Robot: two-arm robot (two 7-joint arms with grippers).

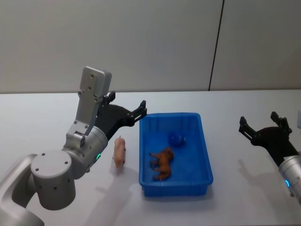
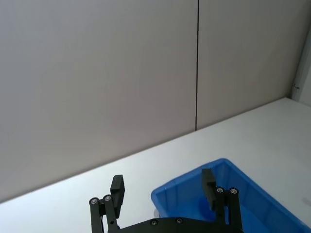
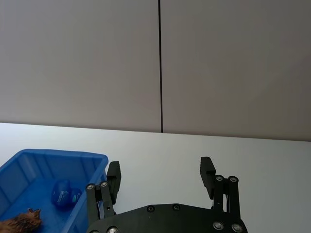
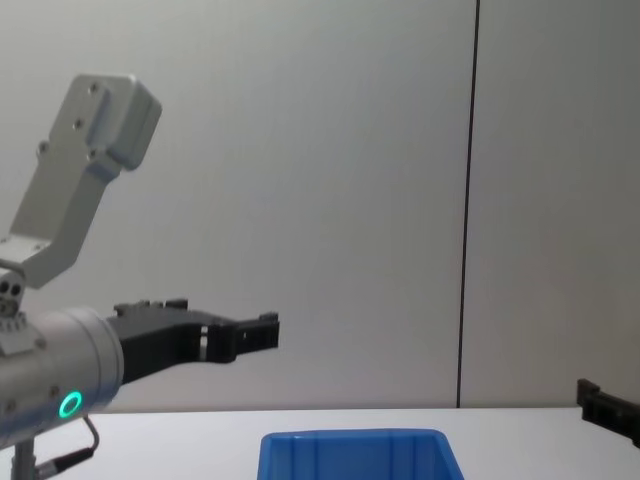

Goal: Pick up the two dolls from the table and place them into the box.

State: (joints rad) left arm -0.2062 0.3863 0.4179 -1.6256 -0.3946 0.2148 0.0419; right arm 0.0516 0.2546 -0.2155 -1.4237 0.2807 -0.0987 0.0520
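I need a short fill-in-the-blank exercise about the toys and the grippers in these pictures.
1. The box holds a brown toy animal and a small ____ doll.
2. The ____ toy lies on the table, outside the box.
3. The left gripper and the right gripper are both ____.
Missing words: blue; pink; open.

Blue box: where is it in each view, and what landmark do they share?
Head view: box at centre, on the table.
Left wrist view: lower right.
Right wrist view: lower left corner.
Chest view: bottom edge, centre.
Shared landmark: the dark vertical wall seam behind the table.
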